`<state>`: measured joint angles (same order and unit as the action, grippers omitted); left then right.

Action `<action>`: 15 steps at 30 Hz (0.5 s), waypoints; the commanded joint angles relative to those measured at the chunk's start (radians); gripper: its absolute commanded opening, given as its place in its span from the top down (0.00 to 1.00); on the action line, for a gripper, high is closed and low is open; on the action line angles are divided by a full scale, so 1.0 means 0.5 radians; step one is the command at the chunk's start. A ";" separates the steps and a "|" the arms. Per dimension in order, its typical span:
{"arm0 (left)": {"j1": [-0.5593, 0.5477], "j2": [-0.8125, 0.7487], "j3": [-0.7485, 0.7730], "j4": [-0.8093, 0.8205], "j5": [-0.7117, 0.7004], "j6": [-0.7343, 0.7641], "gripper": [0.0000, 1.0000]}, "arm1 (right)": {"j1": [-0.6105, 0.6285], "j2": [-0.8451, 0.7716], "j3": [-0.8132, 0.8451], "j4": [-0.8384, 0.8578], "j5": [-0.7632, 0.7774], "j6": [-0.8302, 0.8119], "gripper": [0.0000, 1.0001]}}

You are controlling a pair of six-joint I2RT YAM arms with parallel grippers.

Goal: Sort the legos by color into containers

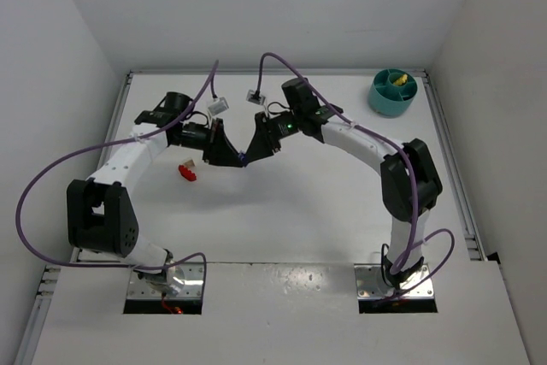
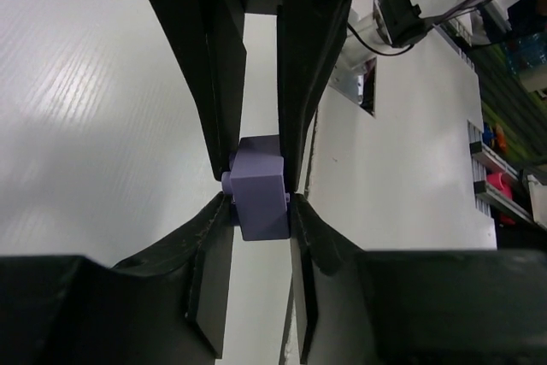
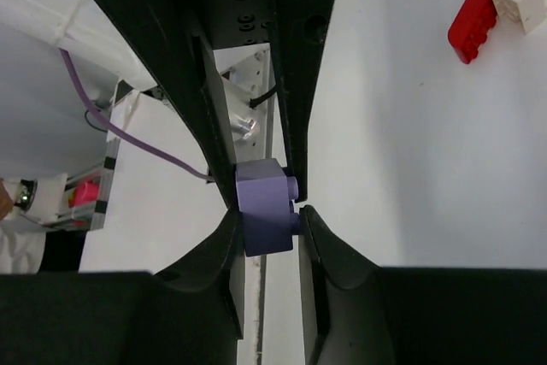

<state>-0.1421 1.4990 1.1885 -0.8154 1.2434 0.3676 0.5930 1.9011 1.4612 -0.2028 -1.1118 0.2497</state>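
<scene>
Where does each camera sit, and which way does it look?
Top external: fixed above and behind the arms, looking down at the table; left arm, right arm show whole.
Left wrist: on the left wrist, looking along the left pincer at a purple brick.
Right wrist: on the right wrist, facing that brick past the right pincer.
Shared: both wrist views show that brick pinched.

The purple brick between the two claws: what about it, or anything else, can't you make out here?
- Purple brick: one piece or two joined; left claw and right claw cover its sides in wrist views; tiny from above.
- Teal tub: contents beyond a yellow piece; too small, top view.
</scene>
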 commanded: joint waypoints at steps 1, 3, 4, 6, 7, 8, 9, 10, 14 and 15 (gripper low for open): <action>0.032 -0.028 0.016 0.026 0.069 0.081 0.66 | 0.010 -0.034 0.050 0.102 -0.034 -0.008 0.95; 0.051 -0.050 0.016 0.026 -0.014 0.081 0.51 | -0.029 -0.071 0.023 0.102 0.026 -0.008 0.99; 0.078 -0.068 0.016 0.026 -0.051 0.081 0.47 | -0.069 -0.111 0.023 0.068 0.054 -0.008 1.00; 0.158 -0.087 0.016 0.057 -0.149 0.038 0.23 | -0.127 -0.133 0.056 -0.182 0.246 -0.164 1.00; 0.189 -0.087 0.016 0.057 -0.252 0.020 0.19 | -0.207 -0.157 0.078 -0.287 0.296 -0.226 1.00; 0.229 -0.108 0.016 0.081 -0.296 0.020 0.14 | -0.256 -0.157 0.102 -0.385 0.352 -0.281 1.00; 0.311 -0.129 0.016 0.148 -0.342 -0.056 0.12 | -0.308 -0.157 0.160 -0.568 0.483 -0.394 1.00; 0.348 -0.129 0.016 0.179 -0.446 -0.078 0.09 | -0.424 -0.176 0.188 -0.652 0.551 -0.453 1.00; 0.373 -0.243 0.016 0.419 -0.967 -0.259 0.01 | -0.706 -0.213 0.381 -0.861 1.230 -0.704 1.00; 0.373 -0.243 0.016 0.458 -1.099 -0.329 0.01 | -0.756 -0.191 0.442 -0.941 1.354 -0.814 1.00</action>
<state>0.0475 1.4403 1.1881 -0.6991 0.9009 0.2802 0.2779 1.8709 1.5879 -0.5648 -0.6914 -0.0032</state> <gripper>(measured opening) 0.993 0.258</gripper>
